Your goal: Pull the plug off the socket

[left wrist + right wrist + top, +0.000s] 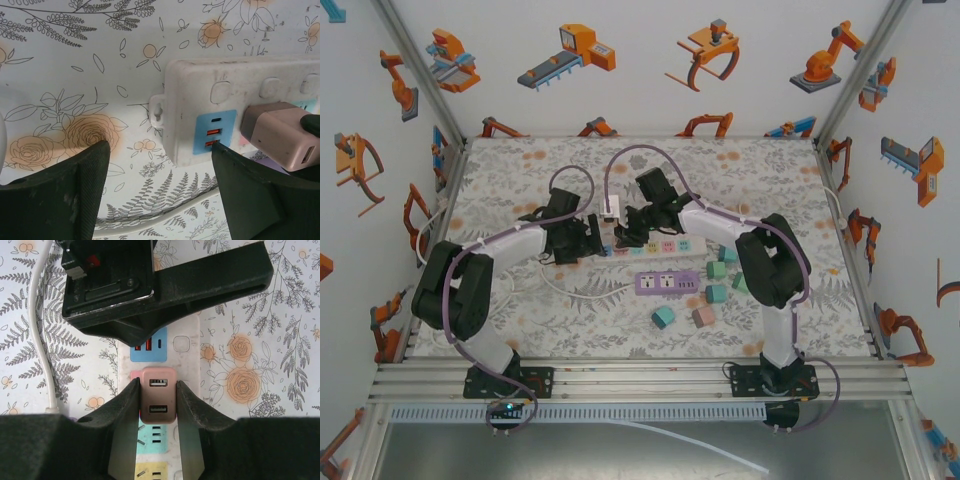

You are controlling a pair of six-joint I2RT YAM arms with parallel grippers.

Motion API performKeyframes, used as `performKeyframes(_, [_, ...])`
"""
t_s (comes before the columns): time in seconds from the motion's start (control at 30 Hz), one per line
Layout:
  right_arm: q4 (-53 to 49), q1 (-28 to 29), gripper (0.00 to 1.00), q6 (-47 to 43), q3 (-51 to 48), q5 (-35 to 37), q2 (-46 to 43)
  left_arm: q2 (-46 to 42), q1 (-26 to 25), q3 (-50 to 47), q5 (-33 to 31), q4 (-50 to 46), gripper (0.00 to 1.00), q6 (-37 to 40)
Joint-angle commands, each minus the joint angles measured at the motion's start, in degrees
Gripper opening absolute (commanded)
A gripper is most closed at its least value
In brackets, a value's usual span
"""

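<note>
No letters, numbers or brand names can be read on the long white plastic power strip (pixel 240 75), on the pink square plug (pixel 158 395) sitting in it, or on the white walls with orange robot pictures (pixel 650 100).

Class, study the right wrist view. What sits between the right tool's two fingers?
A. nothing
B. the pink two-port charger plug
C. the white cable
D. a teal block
B: the right tool clamps both sides of the pink two-port charger plug, which sits in the white plastic power strip.
</note>
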Motion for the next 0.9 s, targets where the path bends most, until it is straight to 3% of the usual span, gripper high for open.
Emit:
performKeyframes(0.0, [3.5,0.2,0.28,1.8,0.6,-2.9,-2.6,2.3,-0.4,0.0,-4.3,-3.1,0.75,1.5])
performKeyframes(0.37, [7.3,-0.8,0.16,8.4,1.6,-3.9,-3.5,3.8,-0.4,0.0,-6.9,-3.6,0.75,1.2])
performKeyframes(0.87, [11.4,-1.9,0.15,13.0,-2.5,-1.6,-10.9,-0.6,-0.4,0.5,-7.0,-4.7,0.76,1.4])
